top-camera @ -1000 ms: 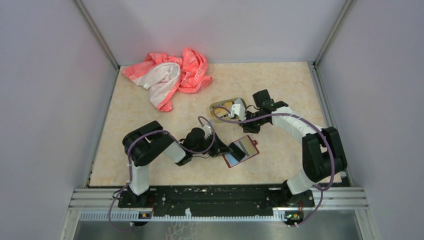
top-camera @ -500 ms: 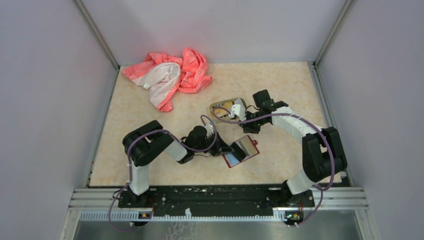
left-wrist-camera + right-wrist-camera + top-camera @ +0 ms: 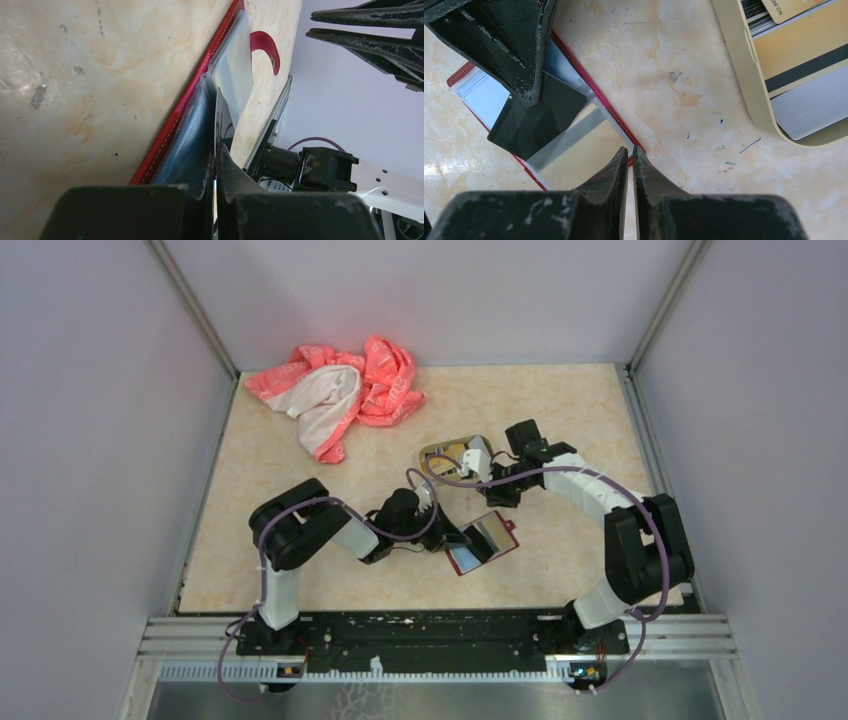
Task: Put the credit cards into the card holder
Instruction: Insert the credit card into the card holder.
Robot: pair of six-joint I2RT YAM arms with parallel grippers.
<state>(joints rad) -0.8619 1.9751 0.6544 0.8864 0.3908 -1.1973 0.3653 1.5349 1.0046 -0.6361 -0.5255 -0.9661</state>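
The dark-red card holder [image 3: 487, 540] lies open on the table, showing its clear pockets [image 3: 484, 97]. A gold card [image 3: 576, 152] sits in one pocket. My left gripper [image 3: 447, 536] is shut on a dark card [image 3: 541, 117] and holds it slanted over the holder's pockets. In the left wrist view that card [image 3: 223, 117] is edge-on between the jaws [image 3: 216, 150], beside the holder's red edge [image 3: 175, 120]. My right gripper [image 3: 630, 150] is shut, its tips in the air above and behind the holder. More cards, gold [image 3: 809, 55] and grey [image 3: 819, 107], lie in the tan tray [image 3: 736, 75].
The tan tin tray [image 3: 440, 452] stands just behind the holder, next to the right wrist. A pink and white cloth [image 3: 340, 390] is bunched at the back left. Grey walls close in the table on three sides.
The left wrist has shifted slightly toward the holder with the dark card still held. The right arm and the holder have not visibly moved.
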